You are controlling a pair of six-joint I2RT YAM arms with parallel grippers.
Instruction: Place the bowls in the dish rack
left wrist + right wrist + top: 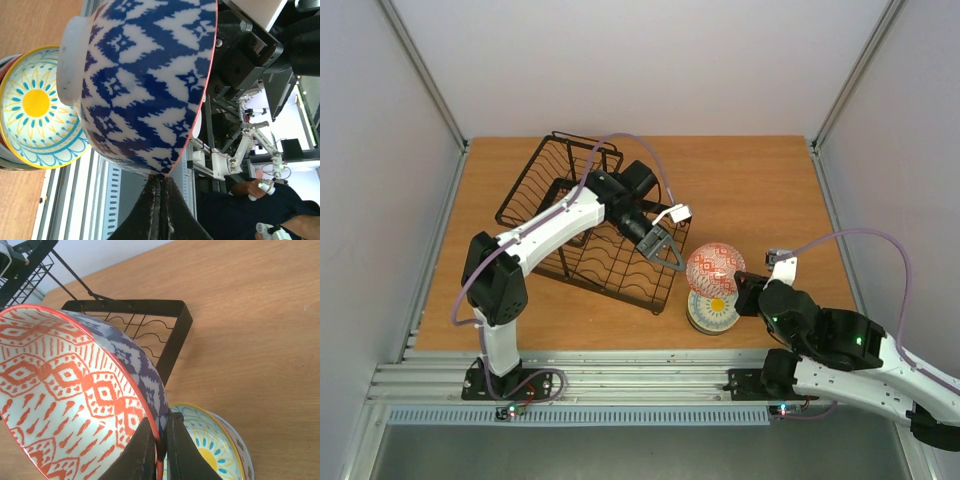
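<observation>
A bowl [715, 268], red-and-white inside and blue patterned outside, hangs tilted on edge just right of the black wire dish rack [580, 215]. My right gripper [736, 284] is shut on its rim, which sits between the fingers in the right wrist view [162, 440]. My left gripper [680, 266] reaches over the rack's right end. Its tips pinch the opposite rim in the left wrist view [163, 181]. Below stands a stack of bowls [713, 312], topped by the white bowl with a yellow centre [37, 105]. The rack's corner [170, 340] shows behind the held bowl [65, 390].
The wooden table [770, 190] is walled on three sides. Aluminium rails [620, 380] run along its near edge below the stack. A person's hands and a second rig [260, 190] show beyond the table's edge in the left wrist view.
</observation>
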